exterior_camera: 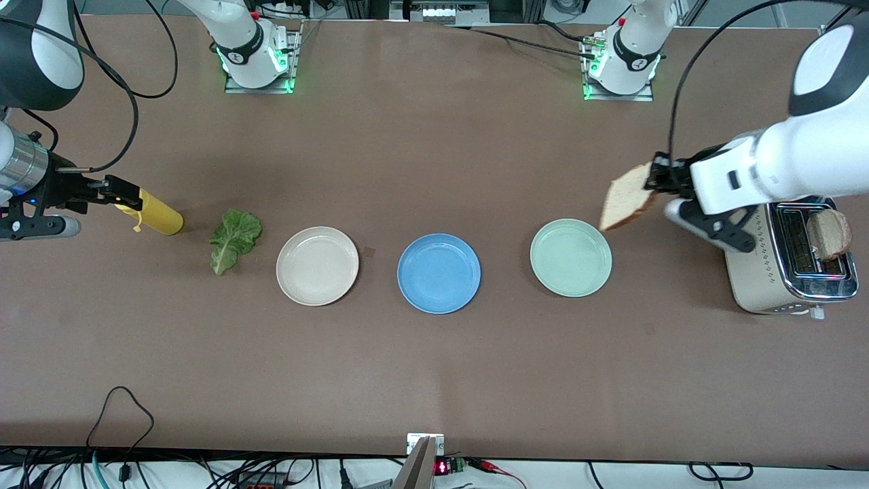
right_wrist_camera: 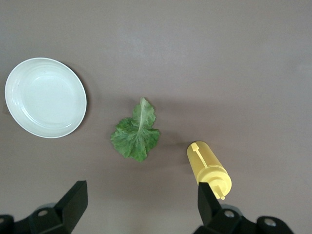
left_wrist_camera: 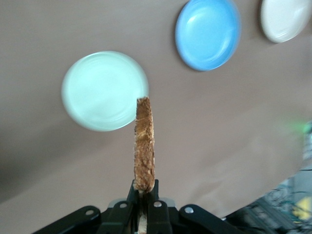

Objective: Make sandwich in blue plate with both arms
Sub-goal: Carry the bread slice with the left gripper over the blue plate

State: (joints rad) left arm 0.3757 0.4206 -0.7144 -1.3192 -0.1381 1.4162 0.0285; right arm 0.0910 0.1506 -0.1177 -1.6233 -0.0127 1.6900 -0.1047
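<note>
I see my left gripper (exterior_camera: pixel 657 185) clenched on a light brown bread slice (exterior_camera: pixel 627 197) beside the pale green plate (exterior_camera: pixel 571 257), the round sky-blue plate (exterior_camera: pixel 438 273) bare mid-table, while my right gripper (right_wrist_camera: pixel 139 204) waits spread wide over the yellow squeeze bottle (exterior_camera: pixel 157 213).

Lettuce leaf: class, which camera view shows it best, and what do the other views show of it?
The right wrist view: the lettuce lies flat, veins and ruffled edge plain. The front view shows it smaller, beside the beige plate. The left wrist view misses it.

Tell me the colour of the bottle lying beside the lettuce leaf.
The bottle is yellow, clearest in the right wrist view.
</note>
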